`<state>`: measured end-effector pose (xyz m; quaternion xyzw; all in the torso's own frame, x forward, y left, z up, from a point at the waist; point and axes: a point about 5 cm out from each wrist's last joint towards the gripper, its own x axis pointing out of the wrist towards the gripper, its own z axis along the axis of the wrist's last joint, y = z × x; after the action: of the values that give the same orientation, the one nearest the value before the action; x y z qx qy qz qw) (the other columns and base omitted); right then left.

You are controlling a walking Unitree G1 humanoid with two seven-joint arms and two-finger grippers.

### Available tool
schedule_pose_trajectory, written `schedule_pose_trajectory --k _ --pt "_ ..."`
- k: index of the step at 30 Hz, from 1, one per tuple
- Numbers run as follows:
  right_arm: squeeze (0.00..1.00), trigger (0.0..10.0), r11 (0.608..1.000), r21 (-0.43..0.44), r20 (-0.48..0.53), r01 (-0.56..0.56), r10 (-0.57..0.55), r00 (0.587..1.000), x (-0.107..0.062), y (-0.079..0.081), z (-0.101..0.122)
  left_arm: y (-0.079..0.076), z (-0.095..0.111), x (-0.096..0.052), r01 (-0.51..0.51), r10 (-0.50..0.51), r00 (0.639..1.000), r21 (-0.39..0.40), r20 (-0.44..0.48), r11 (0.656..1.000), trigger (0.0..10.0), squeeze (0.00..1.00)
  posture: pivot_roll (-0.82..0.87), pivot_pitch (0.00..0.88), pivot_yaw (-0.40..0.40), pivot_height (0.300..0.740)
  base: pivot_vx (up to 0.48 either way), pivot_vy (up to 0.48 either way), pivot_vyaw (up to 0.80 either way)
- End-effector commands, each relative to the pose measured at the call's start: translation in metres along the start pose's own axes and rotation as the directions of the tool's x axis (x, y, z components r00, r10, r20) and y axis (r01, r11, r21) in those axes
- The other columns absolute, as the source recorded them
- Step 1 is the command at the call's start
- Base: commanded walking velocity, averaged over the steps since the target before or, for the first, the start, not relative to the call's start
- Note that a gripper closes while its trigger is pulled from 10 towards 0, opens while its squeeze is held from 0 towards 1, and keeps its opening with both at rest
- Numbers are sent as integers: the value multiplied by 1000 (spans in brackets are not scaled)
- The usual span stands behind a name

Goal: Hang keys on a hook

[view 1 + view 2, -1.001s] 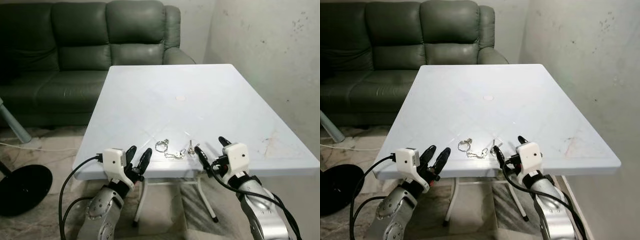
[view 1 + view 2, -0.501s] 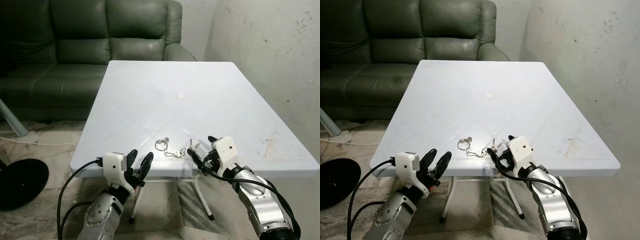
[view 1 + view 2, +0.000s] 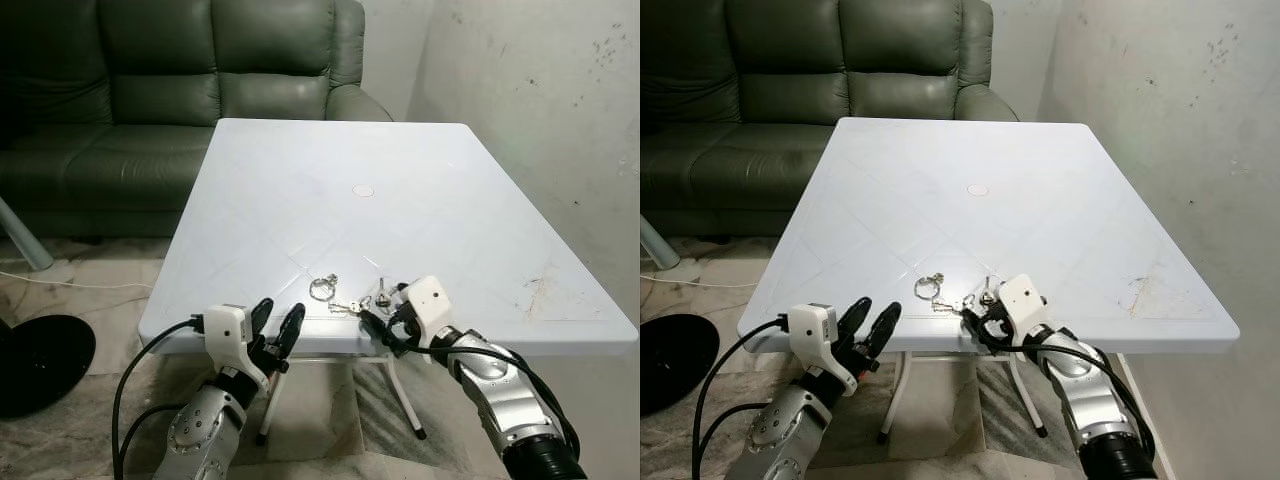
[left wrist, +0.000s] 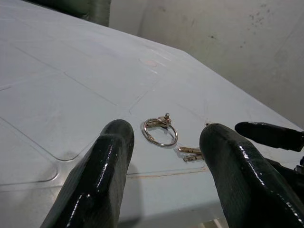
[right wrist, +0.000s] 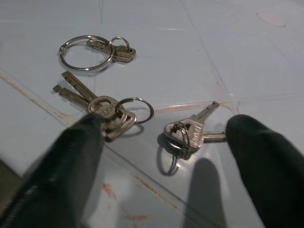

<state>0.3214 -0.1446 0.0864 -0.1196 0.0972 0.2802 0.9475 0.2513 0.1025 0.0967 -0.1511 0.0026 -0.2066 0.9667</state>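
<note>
Three sets of keys lie near the front edge of the white table point(image 3: 300, 170): a large ring with a small key point(image 3: 322, 289), a key pair on a ring point(image 3: 350, 307), and another key pair with a ring point(image 3: 382, 296). My right gripper point(image 3: 384, 310) rests low over the table edge, open. In the right wrist view its fingertips point(image 5: 71, 156) straddle the two key pairs, with the large ring point(image 5: 85, 52) farther off. My left gripper point(image 3: 277, 321) stands open just above the front edge, facing the large ring point(image 4: 160, 132).
A dark green sofa point(image 3: 180, 90) stands behind the table. A stained wall point(image 3: 540, 110) runs along the right side. On the floor to the left are a black round base point(image 3: 40, 360) and a white cable point(image 3: 70, 283). A small round mark point(image 3: 363, 190) sits mid-table.
My right gripper has moved down and to the left onto the table edge, closing in on the keys. The left gripper has barely moved. The keys lie as before.
</note>
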Motion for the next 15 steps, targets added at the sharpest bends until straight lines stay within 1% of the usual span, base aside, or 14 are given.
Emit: schedule_pose_trajectory --k 1,5,8,9,10,13,14,15 --pt "0 0 1000 11 15 10 -11 1000 3 -3 5 -2 2 -1 0 0 1000 5 3 1000 10000 0 100 33 -62 740 0 0 0" --pt "0 0 1000 8 30 26 -26 999 5 -5 8 -2 2 0 -3 3 1000 5 5 1000 10000 0 106 31 -64 740 0 0 0" --pt "0 0 1000 15 7 26 -26 1000 7 -6 7 -2 2 0 -4 4 1000 5 5 1000 10000 0 107 31 -64 740 0 0 0" --pt "0 4706 1000 3 13 26 -26 1000 8 -6 7 -3 2 0 -4 4 1000 6 4 1000 10000 0 107 32 -64 740 0 0 0" --pt "0 7176 1000 6 14 28 -28 1000 8 -7 7 -3 2 0 -4 4 1000 5 4 1000 10000 0 107 31 -64 740 0 0 0" --pt "0 7020 999 12 9 33 -33 999 8 -9 6 -3 2 0 -5 5 1000 4 3 1000 10000 0 106 33 -63 740 0 0 0" --pt "0 10000 999 9 4 33 -33 999 8 -9 5 -3 2 0 -5 5 1000 4 4 1000 10000 0 106 34 -64 740 0 0 0" --pt "0 10000 999 9 -3 31 -31 1000 8 -11 4 -4 2 0 -3 3 1000 3 5 1000 10000 0 106 34 -64 740 0 0 0"
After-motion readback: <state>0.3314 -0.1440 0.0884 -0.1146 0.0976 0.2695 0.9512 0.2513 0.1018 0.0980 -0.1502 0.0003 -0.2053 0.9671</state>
